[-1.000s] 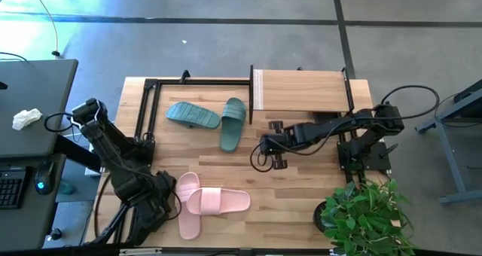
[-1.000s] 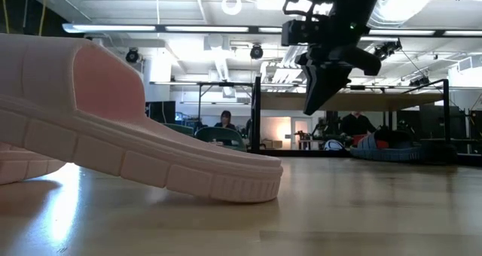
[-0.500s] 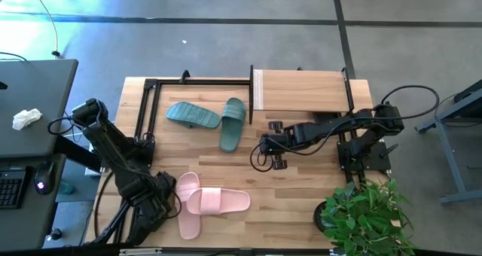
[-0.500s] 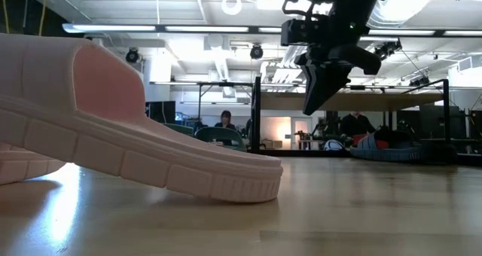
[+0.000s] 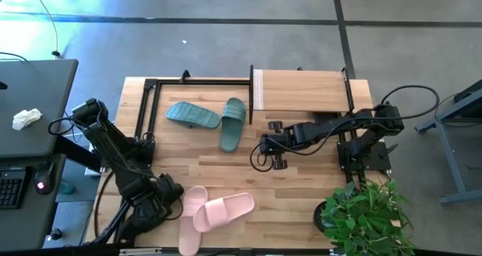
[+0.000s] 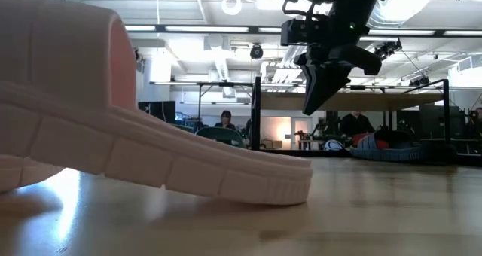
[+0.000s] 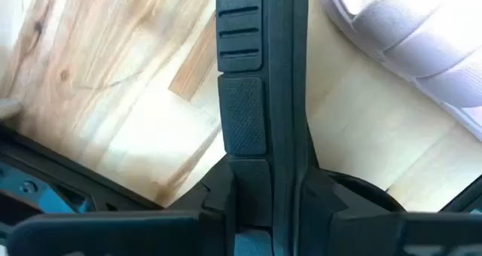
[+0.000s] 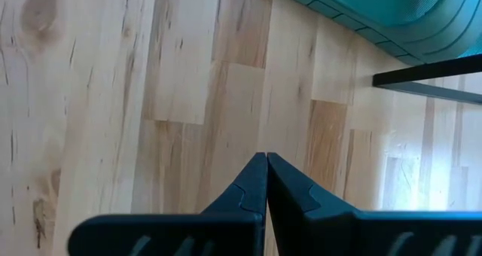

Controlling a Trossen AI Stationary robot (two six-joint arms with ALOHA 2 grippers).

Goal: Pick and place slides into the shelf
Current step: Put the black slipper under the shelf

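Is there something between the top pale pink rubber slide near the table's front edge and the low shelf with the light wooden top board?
Yes. The right arm reaches across the table in front of the wooden-top shelf. Its shut right gripper hangs above the boards, roughly on the straight line from the pale pink slide to the shelf. Nothing else visible lies between.

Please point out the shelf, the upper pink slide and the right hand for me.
shelf (image 5: pixel 301 90): high view, on its bare wooden top board.
upper pink slide (image 5: pixel 226 209): high view, on its wide strap.
right hand (image 5: pixel 262 144): high view, at its shut fingertips.
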